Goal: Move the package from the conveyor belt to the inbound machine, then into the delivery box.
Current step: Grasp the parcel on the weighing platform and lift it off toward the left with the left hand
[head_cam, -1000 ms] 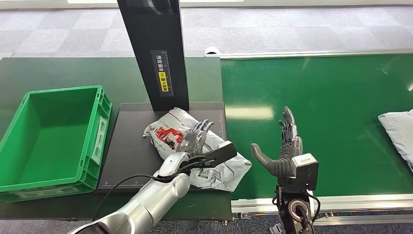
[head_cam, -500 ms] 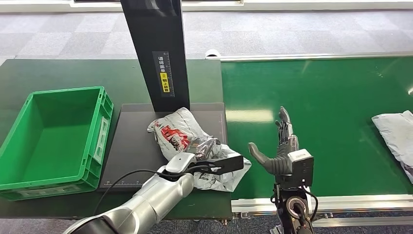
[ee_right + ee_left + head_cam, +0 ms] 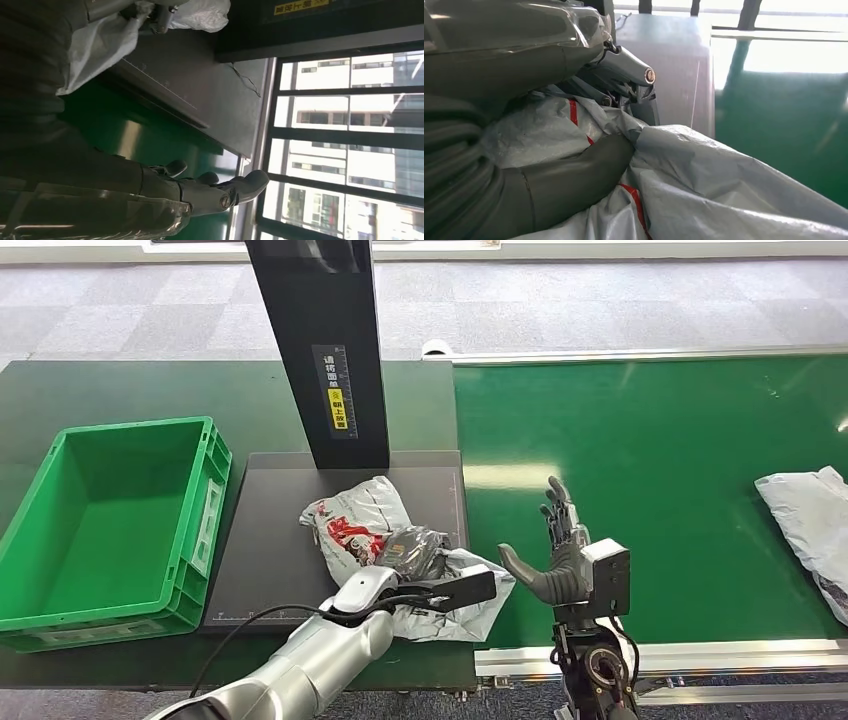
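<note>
Dark scanner plate (image 3: 270,540) holds the package (image 3: 400,560), apparently clutched by the left hand (image 3: 415,552); bin (image 3: 110,525) lies left; right hand (image 3: 560,560) spread.

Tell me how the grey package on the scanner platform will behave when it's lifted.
The package is a crumpled plastic mailer, so it will likely sag. The glossy film may slip. The left hand bunches it easily, suggesting soft, light contents.

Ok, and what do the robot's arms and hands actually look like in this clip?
The left arm is smooth rounded silver, with a black cable looped beside it and a black bracket at the wrist. The left hand has dark metallic fingers. The right hand has a thick grey thumb, dark fingers and a grey box-shaped wrist block over exposed wiring.
</note>
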`<state>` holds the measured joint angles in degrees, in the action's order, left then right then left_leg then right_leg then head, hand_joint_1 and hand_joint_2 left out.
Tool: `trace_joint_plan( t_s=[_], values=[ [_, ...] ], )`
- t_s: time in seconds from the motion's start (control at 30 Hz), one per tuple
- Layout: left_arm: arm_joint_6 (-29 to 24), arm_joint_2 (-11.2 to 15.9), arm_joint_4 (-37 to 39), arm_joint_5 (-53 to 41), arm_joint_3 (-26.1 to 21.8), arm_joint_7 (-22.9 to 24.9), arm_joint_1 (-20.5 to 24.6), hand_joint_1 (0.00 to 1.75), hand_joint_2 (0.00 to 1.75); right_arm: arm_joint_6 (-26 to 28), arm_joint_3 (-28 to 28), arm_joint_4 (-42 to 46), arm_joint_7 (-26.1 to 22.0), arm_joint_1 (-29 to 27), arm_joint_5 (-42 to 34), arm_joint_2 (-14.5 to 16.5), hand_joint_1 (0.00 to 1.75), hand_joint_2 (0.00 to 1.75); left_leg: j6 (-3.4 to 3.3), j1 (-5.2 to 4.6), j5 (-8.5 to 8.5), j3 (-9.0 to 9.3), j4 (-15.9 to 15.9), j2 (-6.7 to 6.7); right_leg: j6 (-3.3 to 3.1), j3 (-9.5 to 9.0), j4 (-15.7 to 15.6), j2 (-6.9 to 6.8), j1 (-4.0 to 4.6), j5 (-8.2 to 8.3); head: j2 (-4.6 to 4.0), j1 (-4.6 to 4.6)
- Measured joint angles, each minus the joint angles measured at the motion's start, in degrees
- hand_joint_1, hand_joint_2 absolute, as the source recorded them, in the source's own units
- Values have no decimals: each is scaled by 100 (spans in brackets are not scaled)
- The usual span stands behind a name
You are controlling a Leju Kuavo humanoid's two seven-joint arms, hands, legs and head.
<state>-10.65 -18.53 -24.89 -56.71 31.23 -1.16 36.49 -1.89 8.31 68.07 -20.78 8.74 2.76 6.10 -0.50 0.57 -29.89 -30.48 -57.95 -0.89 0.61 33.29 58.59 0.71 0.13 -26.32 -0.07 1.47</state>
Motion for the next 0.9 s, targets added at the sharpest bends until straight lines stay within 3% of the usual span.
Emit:
trace_joint_plan(
  t_s=[0.17,0.3,0.37,0.5,0.6,0.73,0.9],
  values=[
    [-1097,57,-351,414,-347,-646,-278,175,175,-925,-91,-555,416,30,-856,-38,0,175,0,0,1,-15,-1,-1,0,19,1,0,0,1,0,1],
    [-2288,95,-1030,971,-708,-1632,-590,175,175,-995,-134,-794,412,27,-1017,-97,0,175,1,0,2,-35,-1,1,0,40,2,1,0,2,0,1],
    [-2605,136,-1450,1146,-856,-1893,-724,175,175,-980,-136,-806,409,11,-1021,-129,0,175,1,0,2,-44,-1,0,0,49,2,1,0,2,0,2],
    [-2733,200,-1986,1214,-1023,-2058,-911,175,175,-974,-136,-810,410,-7,-1029,-164,0,175,1,0,2,-54,-1,0,0,58,2,1,0,1,0,1],
    [-2842,187,-2490,1245,-1295,-2643,-1135,175,175,-892,-113,-840,391,-6,-935,-186,0,175,1,0,2,-56,-1,4,0,61,2,3,0,2,0,1],
    [-2854,106,-3746,1574,-2101,-3678,-1541,175,175,-540,-2,-909,233,24,-579,-230,0,175,1,0,1,-61,-1,18,-4,70,3,11,1,5,0,3],
    [-2854,106,-5224,1177,-2932,-3860,-1835,175,175,-400,90,-927,163,54,-445,-281,0,175,4,2,4,-63,0,15,-6,71,4,10,6,5,0,2]
  ],
)
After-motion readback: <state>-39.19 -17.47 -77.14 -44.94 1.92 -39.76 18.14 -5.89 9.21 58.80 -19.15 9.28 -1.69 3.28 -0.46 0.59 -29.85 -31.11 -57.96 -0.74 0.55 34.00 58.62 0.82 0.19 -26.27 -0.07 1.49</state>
